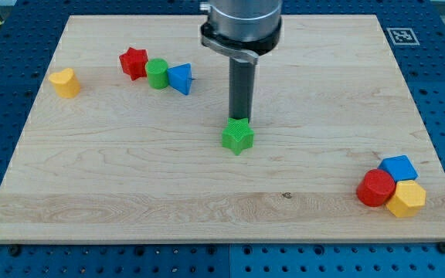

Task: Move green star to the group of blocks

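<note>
The green star (238,137) lies near the middle of the wooden board (130,177). My tip (241,119) stands right at the star's top edge, touching or nearly touching it. At the view's upper left a red star (134,62), a green cylinder (157,73) and a blue triangle (181,78) sit together in a row. At the lower right a red cylinder (376,188), a blue block (399,168) and a yellow hexagon (406,198) sit bunched together.
A yellow heart-shaped block (66,82) lies alone at the far left. A black-and-white marker tag (400,35) is just right of the board's top right corner. Blue perforated table surrounds the board.
</note>
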Controlling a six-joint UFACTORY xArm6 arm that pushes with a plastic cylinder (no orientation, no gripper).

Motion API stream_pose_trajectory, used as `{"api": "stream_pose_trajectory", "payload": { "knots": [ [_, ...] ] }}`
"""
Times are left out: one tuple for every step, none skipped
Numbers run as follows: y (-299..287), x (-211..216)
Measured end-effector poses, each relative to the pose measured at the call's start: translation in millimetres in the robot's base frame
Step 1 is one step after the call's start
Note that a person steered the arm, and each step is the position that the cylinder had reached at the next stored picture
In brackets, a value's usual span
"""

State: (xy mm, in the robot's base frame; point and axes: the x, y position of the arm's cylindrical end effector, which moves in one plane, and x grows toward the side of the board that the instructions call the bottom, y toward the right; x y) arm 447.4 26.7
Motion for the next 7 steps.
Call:
{"api": "stream_pose_trajectory", "payload": {
  "knots": [
    [-5,-28],
    [-15,0],
    [-19,40],
    [-47,36],
    [-83,28],
    [-72,68],
    [-38,92]
  ]
}}
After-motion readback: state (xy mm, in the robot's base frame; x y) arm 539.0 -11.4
